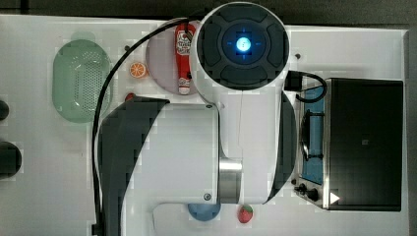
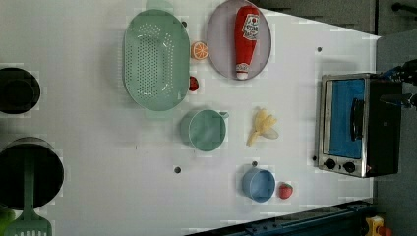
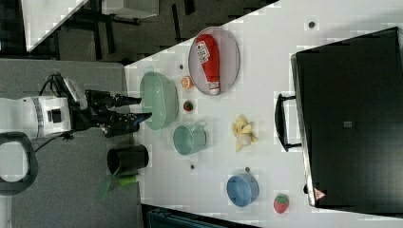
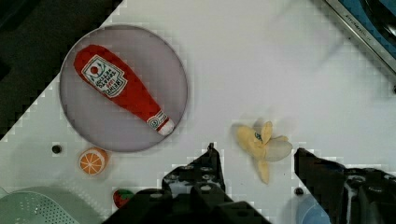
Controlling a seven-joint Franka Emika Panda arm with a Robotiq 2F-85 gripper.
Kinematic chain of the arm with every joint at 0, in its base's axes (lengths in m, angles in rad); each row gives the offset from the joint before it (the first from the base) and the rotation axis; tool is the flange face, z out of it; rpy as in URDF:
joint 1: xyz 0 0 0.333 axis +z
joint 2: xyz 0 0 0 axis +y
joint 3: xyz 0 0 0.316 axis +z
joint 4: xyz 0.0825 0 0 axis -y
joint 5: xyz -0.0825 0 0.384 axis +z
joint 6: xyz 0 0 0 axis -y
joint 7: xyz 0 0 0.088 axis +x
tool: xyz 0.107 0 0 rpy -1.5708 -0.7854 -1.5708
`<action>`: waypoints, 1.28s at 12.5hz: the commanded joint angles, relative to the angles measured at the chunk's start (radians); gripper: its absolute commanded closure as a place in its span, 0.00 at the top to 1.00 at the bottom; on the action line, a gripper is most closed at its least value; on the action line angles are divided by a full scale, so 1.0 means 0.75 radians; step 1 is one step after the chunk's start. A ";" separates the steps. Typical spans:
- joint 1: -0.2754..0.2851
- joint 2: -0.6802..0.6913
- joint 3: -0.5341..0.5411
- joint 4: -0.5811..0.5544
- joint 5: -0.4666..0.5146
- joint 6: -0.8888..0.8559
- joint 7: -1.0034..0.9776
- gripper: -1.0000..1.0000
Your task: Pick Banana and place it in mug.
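Note:
The pale-yellow banana (image 2: 263, 127) lies on the white table, between the mug and the toaster oven. The teal-green mug (image 2: 204, 129) stands upright and empty to the left view's left of it, handle toward the banana. In the wrist view the banana (image 4: 261, 144) shows between my two black fingers, and my gripper (image 4: 255, 150) is open with nothing in it. The right view has the gripper (image 3: 139, 108) held well above the table, apart from the banana (image 3: 243, 132) and the mug (image 3: 189, 139).
A green colander (image 2: 156, 59), an orange slice (image 2: 199, 50) and a grey plate (image 2: 219, 44) bearing a ketchup bottle (image 2: 246, 39) lie beyond the mug. A blue cup (image 2: 258, 184) and a strawberry (image 2: 285, 190) sit nearer. The toaster oven (image 2: 351, 125) stands beside the banana.

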 commanded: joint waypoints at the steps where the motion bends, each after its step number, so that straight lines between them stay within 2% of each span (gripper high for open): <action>1: 0.018 -0.329 -0.105 -0.285 0.021 -0.101 -0.015 0.78; 3: 0.019 -0.328 -0.104 -0.297 0.021 -0.100 -0.015 1.00; 8: 0.026 -0.251 -0.098 -0.393 0.021 0.012 -0.110 1.00; 16: 0.026 0.033 -0.099 -0.656 0.021 0.609 -0.759 1.00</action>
